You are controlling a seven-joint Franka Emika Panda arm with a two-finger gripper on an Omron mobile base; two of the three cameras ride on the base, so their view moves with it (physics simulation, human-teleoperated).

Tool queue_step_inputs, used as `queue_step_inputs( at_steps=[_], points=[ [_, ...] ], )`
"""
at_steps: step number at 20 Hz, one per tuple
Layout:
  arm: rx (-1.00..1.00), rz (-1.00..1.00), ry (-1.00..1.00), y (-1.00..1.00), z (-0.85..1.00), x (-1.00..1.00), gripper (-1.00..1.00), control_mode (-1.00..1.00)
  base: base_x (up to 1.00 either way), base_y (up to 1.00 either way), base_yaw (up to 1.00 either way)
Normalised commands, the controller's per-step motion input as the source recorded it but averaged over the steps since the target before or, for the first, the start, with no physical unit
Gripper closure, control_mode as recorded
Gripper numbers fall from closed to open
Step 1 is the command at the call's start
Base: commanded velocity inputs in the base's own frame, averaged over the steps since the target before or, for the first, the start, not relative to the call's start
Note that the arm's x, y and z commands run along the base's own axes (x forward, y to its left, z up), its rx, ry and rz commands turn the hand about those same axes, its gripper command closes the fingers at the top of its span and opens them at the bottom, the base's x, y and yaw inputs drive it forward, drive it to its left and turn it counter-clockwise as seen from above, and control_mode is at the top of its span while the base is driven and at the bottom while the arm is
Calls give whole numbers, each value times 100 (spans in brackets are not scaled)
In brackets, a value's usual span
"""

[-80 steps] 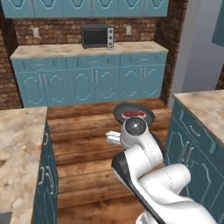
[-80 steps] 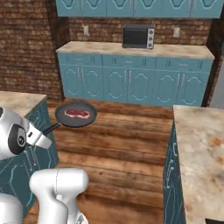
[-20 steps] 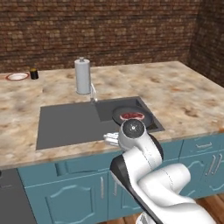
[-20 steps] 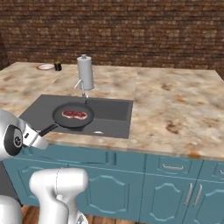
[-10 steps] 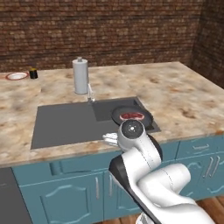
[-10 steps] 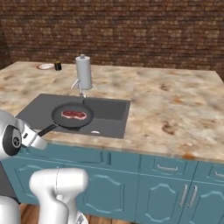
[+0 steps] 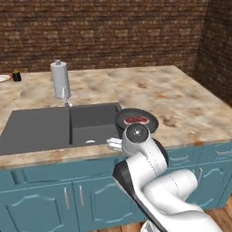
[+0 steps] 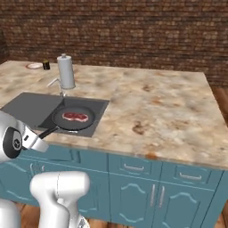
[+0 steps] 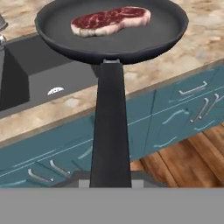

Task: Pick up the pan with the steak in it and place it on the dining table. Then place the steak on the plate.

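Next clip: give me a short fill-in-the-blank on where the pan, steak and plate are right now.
1. The steak lies inside the ____.
2. The pincer holds the pan by its ____.
3. The pan is held over the right edge of the dark ____.
4. The plate sits at the far corner of the dining table, beside a small black ____.

Missing words: pan; handle; sink; cup

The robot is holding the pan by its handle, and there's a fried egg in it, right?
Not quite. The end effector does hold the pan by its handle, but what lies in it is a steak, red with pale marbling, not a fried egg. The hand view shows it plainly.
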Motion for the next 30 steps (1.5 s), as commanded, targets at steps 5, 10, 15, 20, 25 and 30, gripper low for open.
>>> queue_step_inputs(
  at_steps=[5,10,15,20,25,30],
  points=[
    [0,0,0,0,0,0,100,100,0,-78,7],
    [0,0,0,0,0,0,100,100,0,-7,0],
    [0,0,0,0,0,0,100,100,0,-94,0],
    [0,0,0,0,0,0,100,100,0,-100,0],
    [0,0,0,0,0,0,100,100,0,-100,0],
    [0,0,0,0,0,0,100,100,-2,-100,0]
  ],
)
